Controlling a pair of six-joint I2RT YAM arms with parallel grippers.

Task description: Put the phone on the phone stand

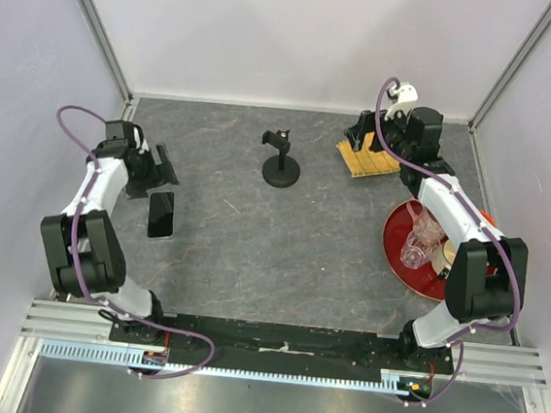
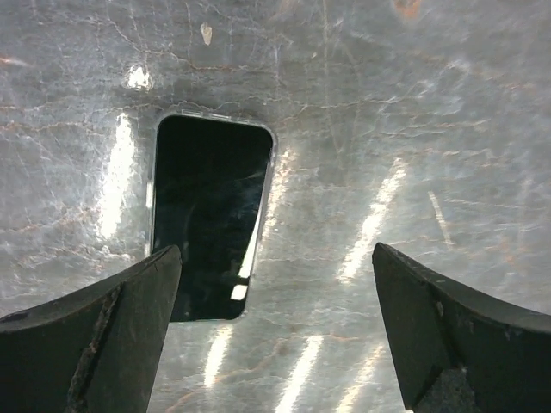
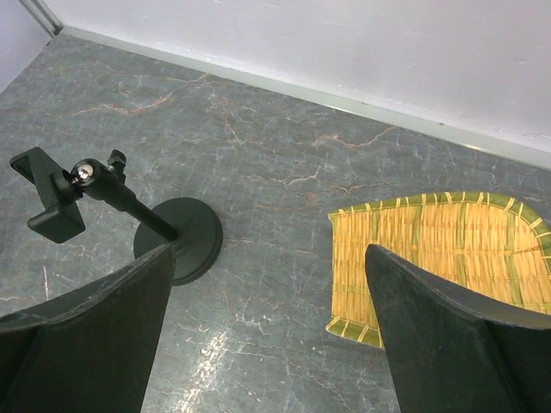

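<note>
The phone (image 1: 161, 214) is a thin black slab lying flat on the table at the left. My left gripper (image 1: 158, 178) hovers just behind it, open and holding nothing. In the left wrist view the phone (image 2: 211, 215) lies ahead, its near end next to my left finger (image 2: 112, 335), and the left gripper (image 2: 276, 249) spans bare table. The black phone stand (image 1: 281, 163) stands upright at the centre back. My right gripper (image 1: 365, 137) is open at the back right; the right wrist view shows the phone stand (image 3: 185, 237) left of the open right gripper (image 3: 269, 249).
A yellow bamboo mat (image 1: 366, 159) lies under the right gripper; the right wrist view has the bamboo mat (image 3: 439, 258) to the right. A red plate (image 1: 398, 252) with a clear glass (image 1: 418, 242) sits at the right. White walls enclose the table.
</note>
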